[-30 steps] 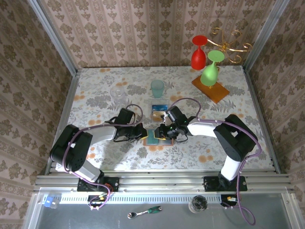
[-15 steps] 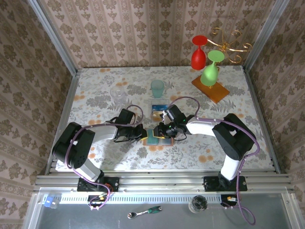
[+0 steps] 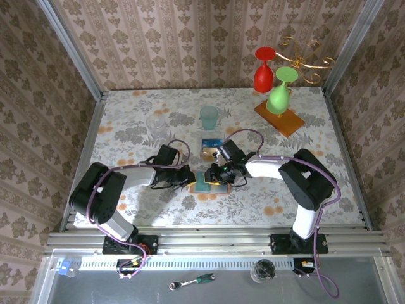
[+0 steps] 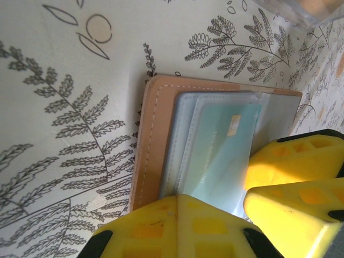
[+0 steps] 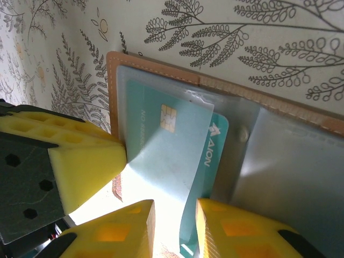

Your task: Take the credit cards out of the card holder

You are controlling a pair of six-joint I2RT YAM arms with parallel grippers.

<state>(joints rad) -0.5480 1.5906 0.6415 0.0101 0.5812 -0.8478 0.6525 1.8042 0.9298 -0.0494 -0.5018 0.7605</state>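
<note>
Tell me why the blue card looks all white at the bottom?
Right wrist view: glare washes out the teal card's lower part. Left wrist view: it glints there too, and the close yellow left end effector fingers look soft. Top view: sharp, evenly lit.

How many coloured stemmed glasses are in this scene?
2: the red glass and the green glass, both stem-up, side by side over the wooden slab in the far right corner. No others seem hidden.
</note>
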